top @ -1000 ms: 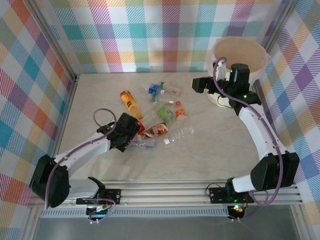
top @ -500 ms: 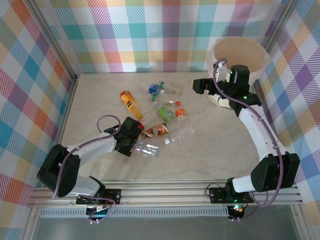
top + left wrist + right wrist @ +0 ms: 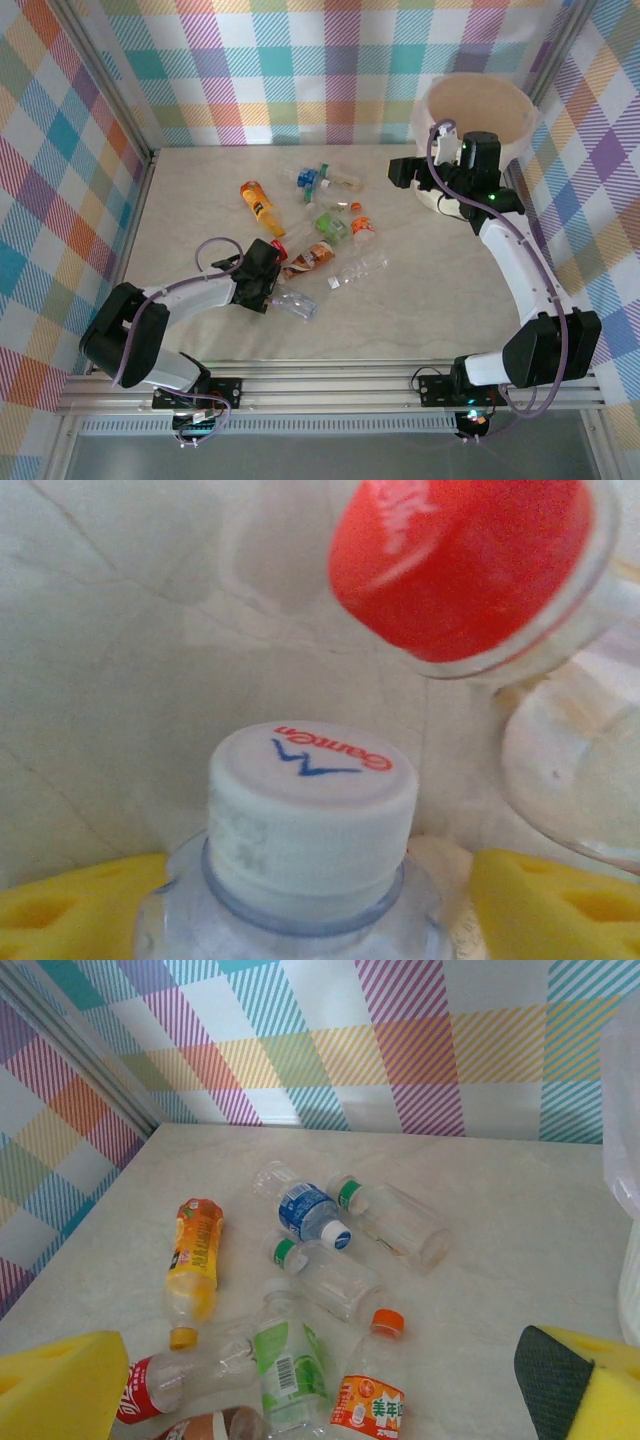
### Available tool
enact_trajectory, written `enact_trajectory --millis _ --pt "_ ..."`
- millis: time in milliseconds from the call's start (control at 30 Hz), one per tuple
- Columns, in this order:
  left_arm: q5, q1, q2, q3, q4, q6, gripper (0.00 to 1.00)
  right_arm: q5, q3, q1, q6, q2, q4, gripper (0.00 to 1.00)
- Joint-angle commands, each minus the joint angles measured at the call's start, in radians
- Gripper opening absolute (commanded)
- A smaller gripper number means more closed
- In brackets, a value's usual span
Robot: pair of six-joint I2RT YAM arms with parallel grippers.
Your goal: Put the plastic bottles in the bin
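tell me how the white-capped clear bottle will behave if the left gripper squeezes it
The white-capped clear bottle looks empty, so probably light. Its thin see-through wall likely buckles under the left gripper. Lying on its side, it may roll if nudged.

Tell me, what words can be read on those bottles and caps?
"Ganten", upside down, on the white cap.
"美年", on the orange label.
Script on the red label: blurred.
Blue label, green label: too small to read.
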Motion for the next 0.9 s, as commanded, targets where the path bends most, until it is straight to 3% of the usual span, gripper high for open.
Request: enact_trajectory --millis 0,133,367,667,867 --pt "0.014 0.001 0.019 -0.044 0.024 0.001 0.68 0.006 -0.006 0.007 -0.003 -0.018 0.004 1.00" --pt "-0.008 -0.002 0.006 -0.017 0.011 0.073 0.57 0.007 -0.007 0.008 -0.001 -0.018 0.001 1.00" --pt "-0.079 -0.012 -0.065 0.025 -0.049 0.154 0.49 0.010 -0.012 0.008 -0.001 -0.023 -0.001 1.00" --pt "-0.200 -0.089 -0.228 0.047 -0.050 0.240 0.45 -0.021 -0.034 0.008 0.029 -0.047 0.011 1.00" --pt "-0.185 -0.106 -0.257 0.143 0.081 0.461 0.45 -0.108 -0.053 0.010 0.047 -0.065 0.012 1.00"
